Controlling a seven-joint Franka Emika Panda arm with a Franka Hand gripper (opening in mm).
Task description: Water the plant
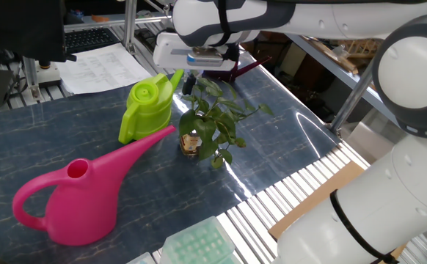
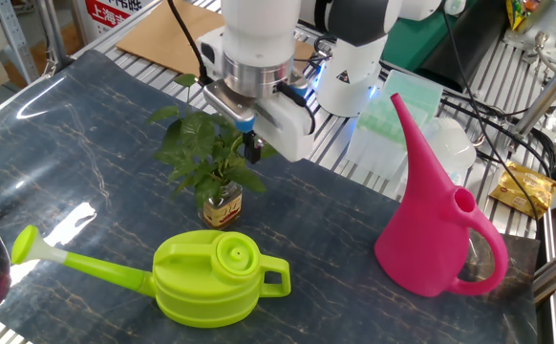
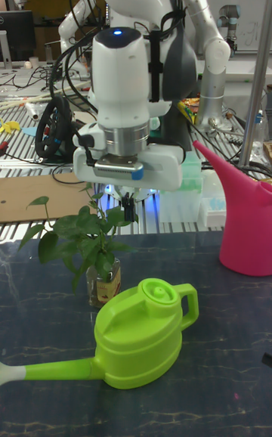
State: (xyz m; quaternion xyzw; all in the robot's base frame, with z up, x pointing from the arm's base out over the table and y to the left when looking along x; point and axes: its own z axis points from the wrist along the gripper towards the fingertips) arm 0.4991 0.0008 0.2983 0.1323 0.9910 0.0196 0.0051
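My end effector (image 2: 250, 145) hangs in the air at the top of the plant (image 2: 204, 162), which stands in its little brown labelled jar (image 2: 222, 207) near the middle of the desk (image 2: 87, 153). It carries nothing. Only dark fingertips show beneath the flange, close together by the look of it, but I cannot tell for certain how wide they stand.

The lime-green watering can (image 2: 208, 278) sits upright just in front of the plant, its long spout running off to one side. The pink watering can (image 2: 435, 228) stands well apart. My judgement is that the step in hand is to move off the plant and go for a can. To do that well I should rise clear of the leaves before travelling sideways, so no stem gets snagged, then come down over the green can's loop handle (image 2: 275, 275) with the fingers spread to straddle it.

The tall fixed view shows that handle (image 3: 188, 305) facing clearly, and my fingertips (image 3: 130, 210) level with the top leaves. The first fixed view shows the green can's handle and also the pink can's spout (image 1: 149, 139) looking near the jar though well away from it, which I should avoid nudging.
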